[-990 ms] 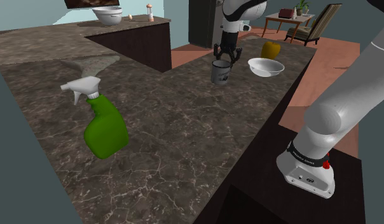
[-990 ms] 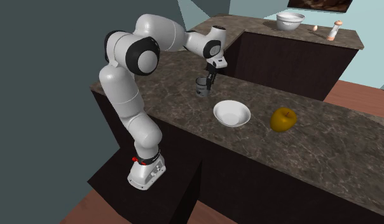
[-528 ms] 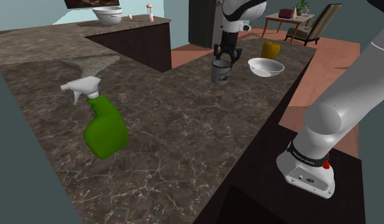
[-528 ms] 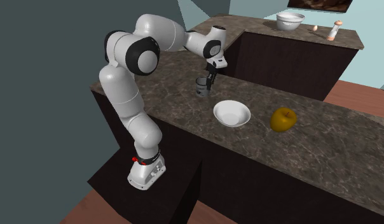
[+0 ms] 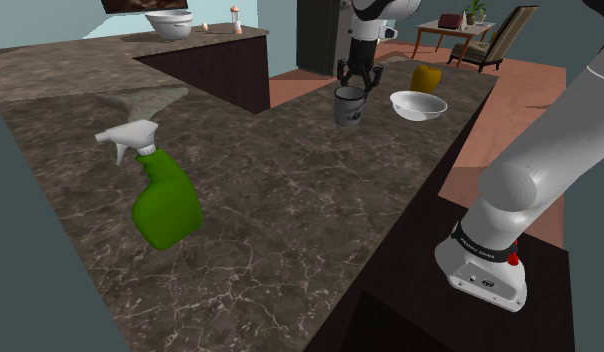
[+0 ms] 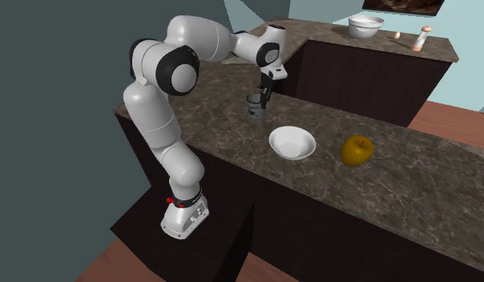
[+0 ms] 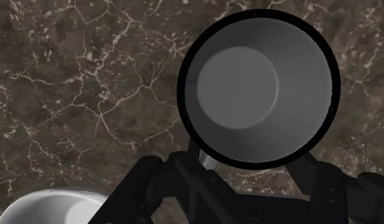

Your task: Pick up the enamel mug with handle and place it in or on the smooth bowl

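The grey mug (image 5: 347,108) hangs upright from the pincer (image 5: 356,80), which is closed around the outside of its body, below the rim. It seems to sit just clear of the table (image 5: 290,210), though the gap is hard to judge. Gripping around the body keeps the mug's mouth upward and its base free to be set down. The white bowl (image 5: 418,104) stands near the mug, towards the shoulder view's right, open and empty, so the carry looks short. A yellow fruit (image 5: 425,77) lies just beyond the bowl, and a green spray bottle (image 5: 165,195) lies well apart, out of the path.
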`<state>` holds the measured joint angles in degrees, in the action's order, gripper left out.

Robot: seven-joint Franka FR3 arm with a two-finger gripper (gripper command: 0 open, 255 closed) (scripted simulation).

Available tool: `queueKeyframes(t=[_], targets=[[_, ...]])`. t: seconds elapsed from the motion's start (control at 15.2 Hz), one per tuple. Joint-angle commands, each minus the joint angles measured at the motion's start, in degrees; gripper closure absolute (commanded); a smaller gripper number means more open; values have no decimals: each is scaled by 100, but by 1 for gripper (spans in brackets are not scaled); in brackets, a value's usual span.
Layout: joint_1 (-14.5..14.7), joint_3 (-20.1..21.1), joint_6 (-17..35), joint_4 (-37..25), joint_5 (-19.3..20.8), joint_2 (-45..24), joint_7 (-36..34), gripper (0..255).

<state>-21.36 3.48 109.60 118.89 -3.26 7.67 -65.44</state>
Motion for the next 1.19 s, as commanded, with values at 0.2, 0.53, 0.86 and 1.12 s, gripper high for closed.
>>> queueKeyframes(t=[0.2, 0.53, 0.86, 1.12], targets=[[-2, -4, -359, -308, 4, 52, -14, 255], [-5, -8, -742, -662, 8, 81, -29, 255], [-7, -12, -1127, -1050, 13, 79, -45, 255], [-9, -14, -1437, -1385, 17, 55, -58, 255]])
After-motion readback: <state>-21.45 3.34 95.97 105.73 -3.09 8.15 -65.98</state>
